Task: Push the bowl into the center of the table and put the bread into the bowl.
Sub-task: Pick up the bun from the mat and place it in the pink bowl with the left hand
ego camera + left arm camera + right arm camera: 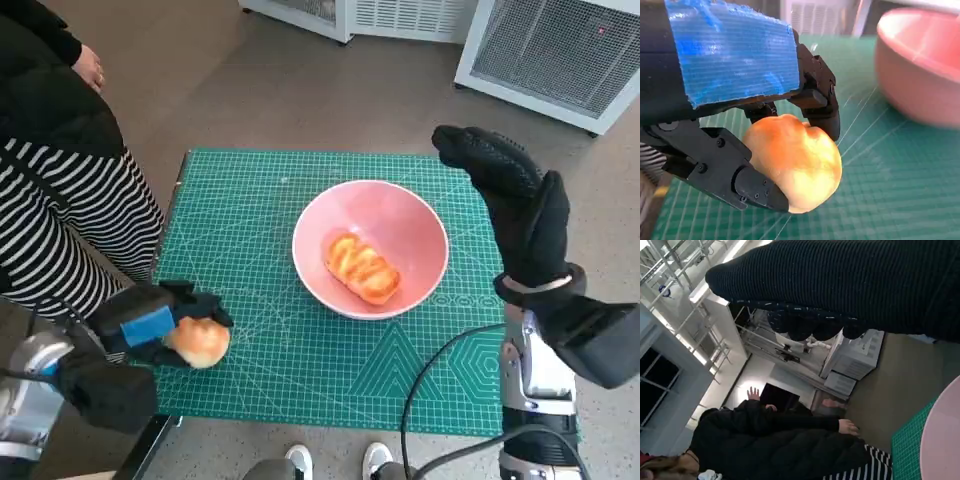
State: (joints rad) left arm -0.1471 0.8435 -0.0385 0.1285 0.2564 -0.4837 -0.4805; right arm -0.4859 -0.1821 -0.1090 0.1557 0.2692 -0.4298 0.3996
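Observation:
A pink bowl (371, 246) stands near the middle of the green cutting mat (260, 210), and one golden bread roll (361, 268) lies inside it. My left hand (150, 322) is at the mat's near left corner and grips a second round bread roll (198, 342); the left wrist view shows that roll (795, 162) held between the black fingers (755, 187), with the bowl (920, 70) beyond. My right hand (510, 195) hovers beside the bowl's right rim, fingers stretched out and holding nothing. The right wrist view catches the glove (850, 285) and the bowl's edge (942, 440).
A person in a black jacket and striped trousers (60, 190) stands close to the table's left side, also seen in the right wrist view (775, 440). White appliances (560, 50) stand on the floor behind the table. Shoes (335, 462) show below the near edge.

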